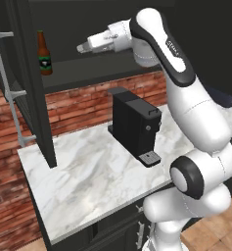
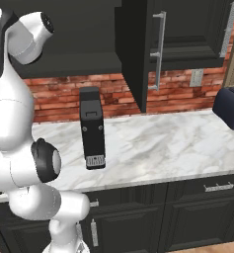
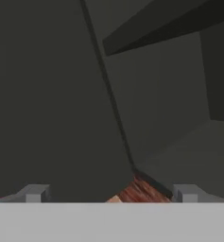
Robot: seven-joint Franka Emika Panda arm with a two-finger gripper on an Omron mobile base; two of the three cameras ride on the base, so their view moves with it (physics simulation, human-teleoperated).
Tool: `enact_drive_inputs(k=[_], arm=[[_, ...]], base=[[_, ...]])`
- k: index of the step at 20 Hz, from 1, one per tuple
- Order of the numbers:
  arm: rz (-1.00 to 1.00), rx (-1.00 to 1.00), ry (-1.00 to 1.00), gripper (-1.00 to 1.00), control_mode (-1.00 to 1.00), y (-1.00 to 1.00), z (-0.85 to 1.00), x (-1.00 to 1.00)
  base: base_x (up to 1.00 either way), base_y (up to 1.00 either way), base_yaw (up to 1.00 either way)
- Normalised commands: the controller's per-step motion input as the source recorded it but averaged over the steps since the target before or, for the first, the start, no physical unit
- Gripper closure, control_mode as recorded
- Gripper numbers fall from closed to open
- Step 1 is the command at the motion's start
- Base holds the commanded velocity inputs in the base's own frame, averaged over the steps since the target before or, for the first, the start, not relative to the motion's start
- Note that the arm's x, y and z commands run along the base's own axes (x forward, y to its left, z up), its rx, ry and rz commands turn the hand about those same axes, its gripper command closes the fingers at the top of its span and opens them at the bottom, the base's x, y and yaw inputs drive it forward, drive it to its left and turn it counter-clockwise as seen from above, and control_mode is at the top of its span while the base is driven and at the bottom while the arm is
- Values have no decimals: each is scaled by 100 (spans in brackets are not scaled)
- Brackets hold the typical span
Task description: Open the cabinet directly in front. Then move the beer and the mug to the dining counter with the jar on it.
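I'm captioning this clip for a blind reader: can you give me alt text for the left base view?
A white robot arm reaches its open gripper into an opened black wall cabinet, where a brown beer bottle stands on the shelf to the gripper's left. Below, a black coffee machine sits on a marble worktop against a brick wall.

The cabinet (image 1: 36, 93) is coloured black, with brushed-silver handles. A brown beer (image 1: 43, 53) with a dark, white-emblemed label is seen. White-grey veined marble tops the worktop (image 1: 88, 171); red brick backs it.
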Motion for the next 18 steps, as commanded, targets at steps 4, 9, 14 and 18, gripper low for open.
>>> enact_drive_inputs(k=[4, 9, 14, 18], arm=[[0, -8, 0, -100, -100, 30, -1, 41], [0, -4, 0, -100, -100, 14, -3, 29], [0, -2, 0, -100, -100, 0, -6, 21], [0, -2, -1, -100, -100, 1, -15, 24]], base=[[0, 0, 0], [0, 0, 0], [0, 0, 0], [0, 0, 0]])
